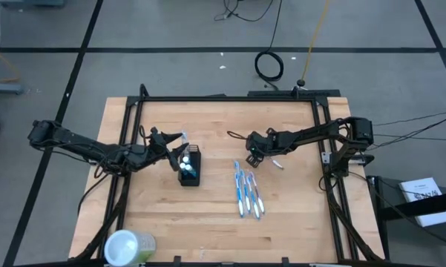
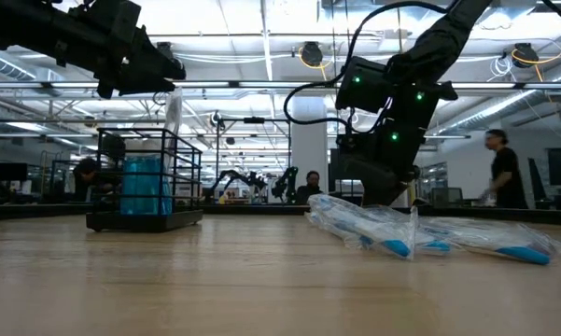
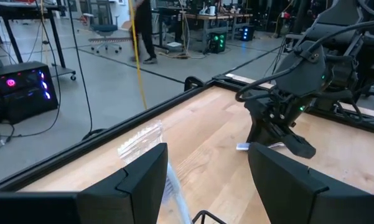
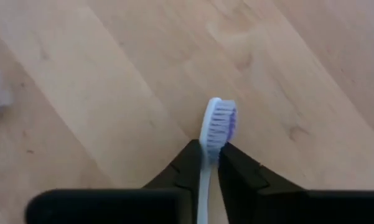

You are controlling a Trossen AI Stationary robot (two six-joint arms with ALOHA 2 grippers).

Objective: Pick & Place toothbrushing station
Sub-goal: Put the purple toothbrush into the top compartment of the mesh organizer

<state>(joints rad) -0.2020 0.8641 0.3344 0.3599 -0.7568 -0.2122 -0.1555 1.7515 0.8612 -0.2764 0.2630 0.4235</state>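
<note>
The black mesh holder (image 1: 190,167) stands on the table left of centre, with blue white-capped tubes (image 1: 185,159) in it; it also shows in the low view (image 2: 146,183). A plastic-wrapped toothbrush (image 3: 142,144) sticks up out of it. My left gripper (image 1: 171,141) hangs open just above the holder, one finger (image 3: 143,180) beside the wrapper; whether they touch I cannot tell. My right gripper (image 1: 252,154) is right of the holder, shut on a white toothbrush (image 4: 216,121) with bluish bristles. Several wrapped blue-white toothbrushes (image 1: 247,191) lie on the table near it. My right gripper pinches the toothbrush's neck (image 4: 209,149) just below the head, between its two fingertips. The fingers point down at the table and the brush lies across them. The head sticks out past the fingertips; the handle shows between the fingers.
A pale-green round container (image 1: 128,247) lies at the near left edge. Part of the held white toothbrush shows right of my right gripper. The black frame (image 1: 230,98) runs round the tabletop. Bare wood shows at the near centre.
</note>
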